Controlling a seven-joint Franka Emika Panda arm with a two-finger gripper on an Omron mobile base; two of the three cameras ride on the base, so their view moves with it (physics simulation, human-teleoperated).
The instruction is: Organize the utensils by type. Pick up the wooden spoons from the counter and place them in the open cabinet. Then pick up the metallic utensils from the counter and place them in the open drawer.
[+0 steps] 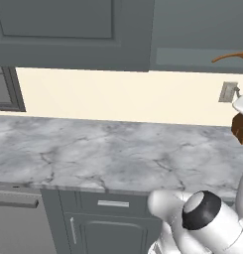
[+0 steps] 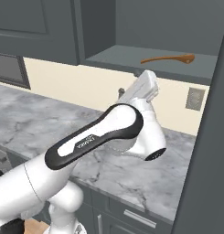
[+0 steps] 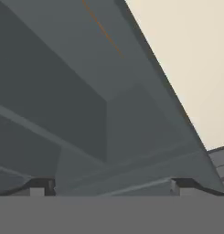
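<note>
Spoon lies on cabinet shelf, apart from open hand.

The glossy white robot arm has rounded, tube-like segments. A long black inlay with small white lettering runs along one link, and black rings and a dark round cap mark its joints. Two small dark finger tips are blocky.

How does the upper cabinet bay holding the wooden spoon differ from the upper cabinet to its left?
The cabinet with the wooden spoon stands open, its lighter grey shelf exposed; the left cabinet is shut behind a panelled door. The open one holds the spoon lying flat on its shelf; the shut one hides whatever it holds. Both are dark grey wall units above the marble counter.
</note>
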